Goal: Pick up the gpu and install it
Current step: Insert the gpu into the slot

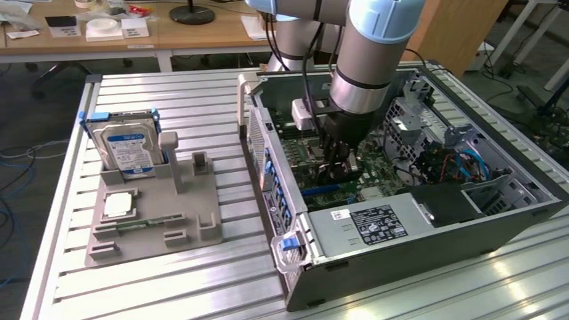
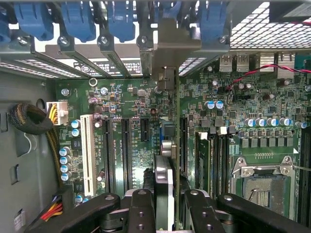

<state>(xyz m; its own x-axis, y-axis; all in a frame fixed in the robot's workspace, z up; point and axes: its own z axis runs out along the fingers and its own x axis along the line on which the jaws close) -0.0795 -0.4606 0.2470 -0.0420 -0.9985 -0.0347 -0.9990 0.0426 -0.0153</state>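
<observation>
Gpu (image 2: 165, 179) sits edge-on, pinched tight in the gripper (image 2: 167, 213), above the board (image 2: 131, 97) inside the case (image 1: 427, 220). If it misses its slot, pushing could bend it.

Arm (image 1: 369, 53) — grey tube, lt-blue caps; gripper (image 2: 165, 213) — black screwed fingers.

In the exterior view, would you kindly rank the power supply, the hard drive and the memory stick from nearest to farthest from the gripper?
From the gripper, inside the case:
1. Power supply, in the case just beside it.
2. Memory stick, low on the grey holder, on the exterior view's left.
3. Hard drive, upright at the holder's far-left corner.
</observation>
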